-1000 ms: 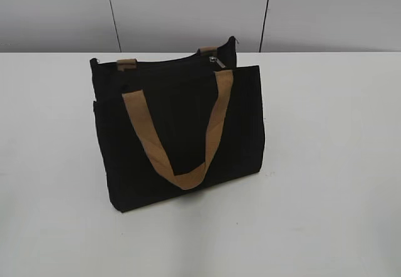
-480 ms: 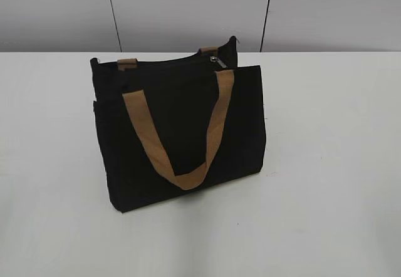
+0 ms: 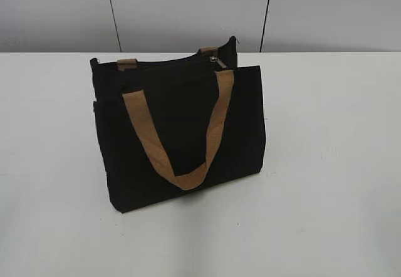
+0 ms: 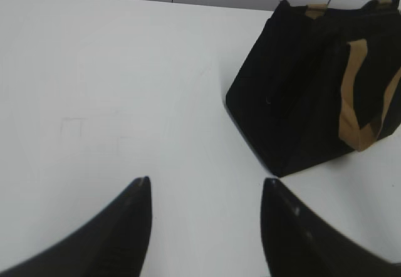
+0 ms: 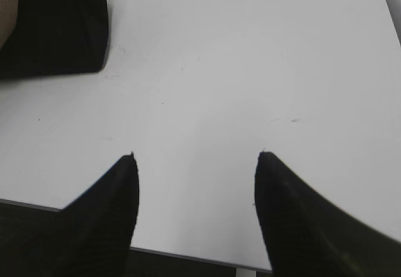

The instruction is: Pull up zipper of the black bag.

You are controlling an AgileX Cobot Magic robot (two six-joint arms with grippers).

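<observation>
The black bag (image 3: 182,133) stands upright on the white table, with a tan handle (image 3: 182,145) hanging down its front. The zipper (image 3: 169,65) runs along its top edge, with a small silvery pull tab (image 3: 217,61) near the right end. The bag also shows in the left wrist view (image 4: 301,101) at the upper right and in the right wrist view (image 5: 53,23) at the upper left. My left gripper (image 4: 205,183) is open and empty over bare table, left of the bag. My right gripper (image 5: 196,156) is open and empty near the table's front edge. Neither gripper shows in the exterior view.
The white table (image 3: 326,164) spreads on all sides of the bag. A grey panelled wall (image 3: 188,7) stands behind it. The table's front edge (image 5: 188,255) shows in the right wrist view.
</observation>
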